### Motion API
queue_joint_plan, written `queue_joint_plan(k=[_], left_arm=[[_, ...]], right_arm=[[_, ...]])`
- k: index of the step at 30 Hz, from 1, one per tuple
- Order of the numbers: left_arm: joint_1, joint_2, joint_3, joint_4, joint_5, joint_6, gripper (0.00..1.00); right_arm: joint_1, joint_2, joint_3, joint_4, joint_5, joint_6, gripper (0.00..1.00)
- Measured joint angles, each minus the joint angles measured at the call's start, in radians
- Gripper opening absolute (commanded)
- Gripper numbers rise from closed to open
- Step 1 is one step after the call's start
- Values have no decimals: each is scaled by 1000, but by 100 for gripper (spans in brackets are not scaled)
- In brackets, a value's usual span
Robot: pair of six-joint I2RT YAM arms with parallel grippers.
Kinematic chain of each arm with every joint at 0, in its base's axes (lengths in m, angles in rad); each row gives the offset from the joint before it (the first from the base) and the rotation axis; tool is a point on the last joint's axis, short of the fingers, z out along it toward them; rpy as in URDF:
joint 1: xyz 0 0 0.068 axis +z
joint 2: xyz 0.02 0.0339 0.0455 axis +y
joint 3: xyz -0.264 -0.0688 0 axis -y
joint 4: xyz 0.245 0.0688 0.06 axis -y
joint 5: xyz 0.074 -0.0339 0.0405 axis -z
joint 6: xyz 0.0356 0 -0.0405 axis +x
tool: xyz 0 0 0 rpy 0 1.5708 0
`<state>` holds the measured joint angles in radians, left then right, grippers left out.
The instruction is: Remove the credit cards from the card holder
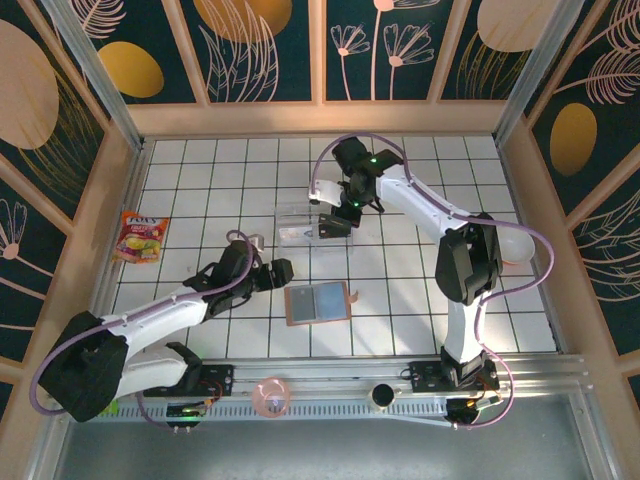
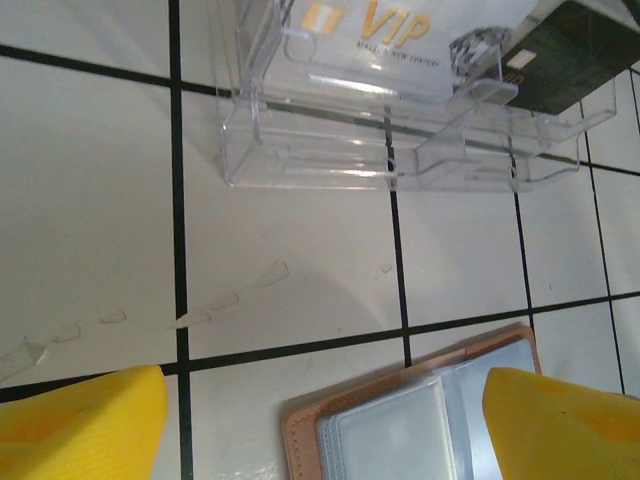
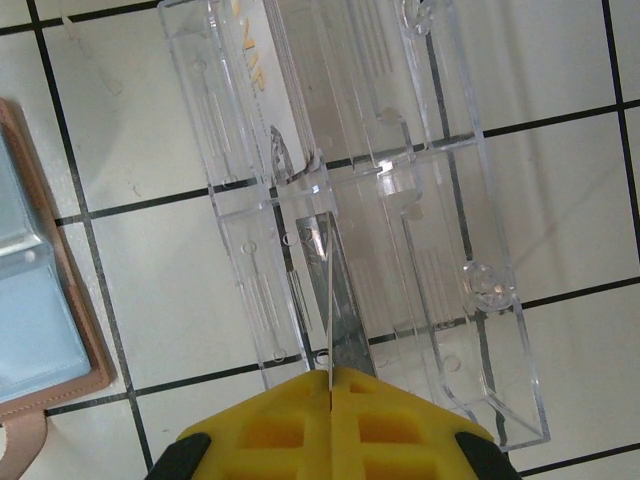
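The right claw [image 3: 330,378] pinches a thin black credit card [image 3: 340,320] on edge, its long axis lying along the slot of the clear plastic tray [image 3: 480,290] at mid-desk. The open tan leather card holder [image 1: 318,303] lies nearer the desk's near edge, close beside the wide-spread left claw [image 2: 320,410], which holds nothing

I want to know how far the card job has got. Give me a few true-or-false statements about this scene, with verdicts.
The wallet lies open. True.
The right gripper is open and empty. False: it is shut on a thin card over the clear tray.
A whitish VIP card lies in the tray. True.
The snack packet sits in the tray. False: it lies far left of it.
The left gripper grips the wallet. False: its jaws stand open, holding nothing.
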<state>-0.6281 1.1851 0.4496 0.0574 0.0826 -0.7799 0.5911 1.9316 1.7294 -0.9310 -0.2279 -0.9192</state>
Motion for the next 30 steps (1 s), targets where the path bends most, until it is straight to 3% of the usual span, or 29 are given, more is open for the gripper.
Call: queue_joint_plan(k=[20,22,25,30], left_arm=[[21,8,-2,18,41,-4,85],[21,12,-3,21,42,-5,80],[24,34,-3,35,43,-7,64],[40,107,-5,74,40,-8,50]], right_arm=[[42,42,4,60,90,-25,4],[46,41,3,74,100,-25,4],[47,38,3,101,109,-21,2],[47,-10,-15,161,111,-5,0]])
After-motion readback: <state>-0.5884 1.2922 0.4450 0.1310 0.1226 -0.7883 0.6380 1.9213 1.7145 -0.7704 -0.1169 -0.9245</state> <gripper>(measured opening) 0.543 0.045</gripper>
